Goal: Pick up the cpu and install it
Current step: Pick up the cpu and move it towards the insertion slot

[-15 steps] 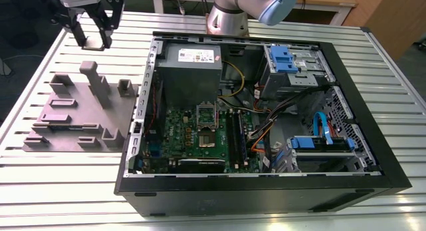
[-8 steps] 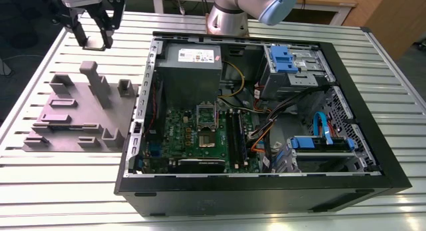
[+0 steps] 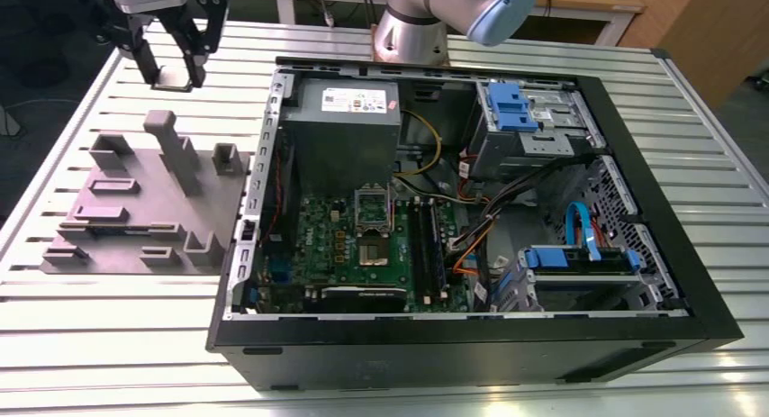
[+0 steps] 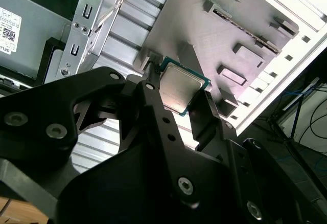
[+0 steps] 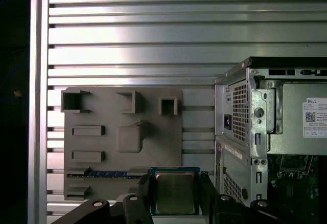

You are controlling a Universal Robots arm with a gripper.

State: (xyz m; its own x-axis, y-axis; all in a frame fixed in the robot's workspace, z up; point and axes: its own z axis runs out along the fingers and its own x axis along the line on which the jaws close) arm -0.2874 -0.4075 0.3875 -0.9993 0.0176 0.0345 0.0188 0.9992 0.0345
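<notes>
Claw [image 3: 172, 75] clamped on the cpu [image 4: 181, 88], one black finger [image 5: 144, 191] against each of two opposite edges; the chip's silver-grey metal top faces the cameras in both wrist views. Claw and chip hang over the far part of the slatted desk [image 3: 108, 345], on the exterior view's left, beyond the grey moulded holder [image 3: 144, 214] and beside the far left corner of the open computer case [image 3: 481, 345]. The motherboard [image 3: 360, 255] lies inside the case, well apart from the chip.
</notes>
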